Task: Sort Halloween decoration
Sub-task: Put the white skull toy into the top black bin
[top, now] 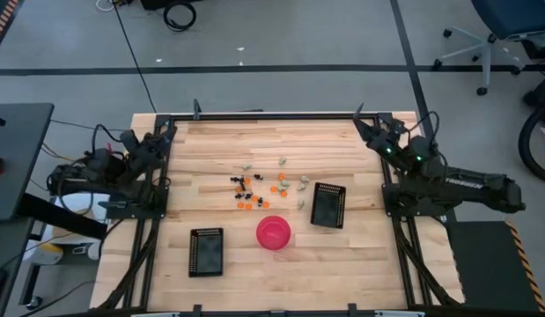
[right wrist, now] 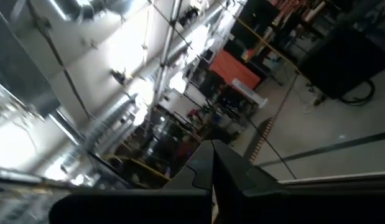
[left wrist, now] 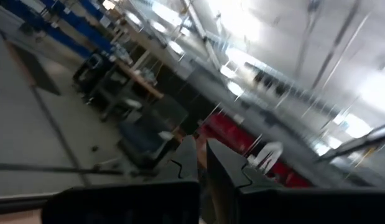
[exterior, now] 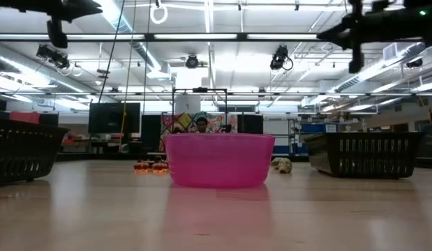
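Orange, black and pale pieces of the Halloween decoration lie scattered across the middle of the wooden worktop, and none of them looks sorted yet. Just in front of the scatter sits the pink bowl, and the low view shows nothing rising above its rim, though its inside is hidden there. One black grid tray sits just right of the pieces, a second black grid tray sits well apart to the bowl's left, and neither shows any colour inside from above.

Both arms are moving near the back corners. The left hand drifts folded over the left rear edge, fingers pressed together with nothing between them, and the right hand does the same at the right rear corner, its dark fingers shut tight and empty. Both wrist views look out into the room, not down at the worktop.

So this reads as the very start: no piece lifted, the arms only now setting out. The next move calls for one arm to swing in over the scatter, spread its fingers and come down on a single tiny piece. The cluster around the orange and black ones is tight, so picking an outlying pale piece first looks the safer bet.
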